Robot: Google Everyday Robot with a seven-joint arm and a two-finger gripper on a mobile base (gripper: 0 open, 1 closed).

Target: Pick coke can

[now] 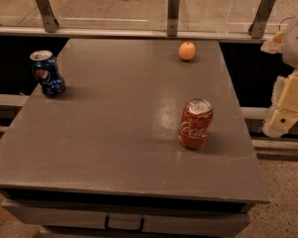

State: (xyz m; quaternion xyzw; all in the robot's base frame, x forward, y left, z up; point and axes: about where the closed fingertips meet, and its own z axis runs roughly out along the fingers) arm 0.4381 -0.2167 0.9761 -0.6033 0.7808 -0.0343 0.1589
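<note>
The coke can [195, 124] is red with white script and a silver top, slightly dented. It stands upright on the grey table [114, 133], right of the middle and toward the front. My gripper [283, 115] hangs at the right edge of the view, beyond the table's right side, well apart from the can and higher than it. It holds nothing that I can see.
A blue can [47, 73] with a red-white-blue logo stands tilted at the table's left edge. An orange [186, 50] lies near the far edge. A glass railing with metal posts [173, 13] runs behind the table. A drawer handle [124, 224] shows below the front edge.
</note>
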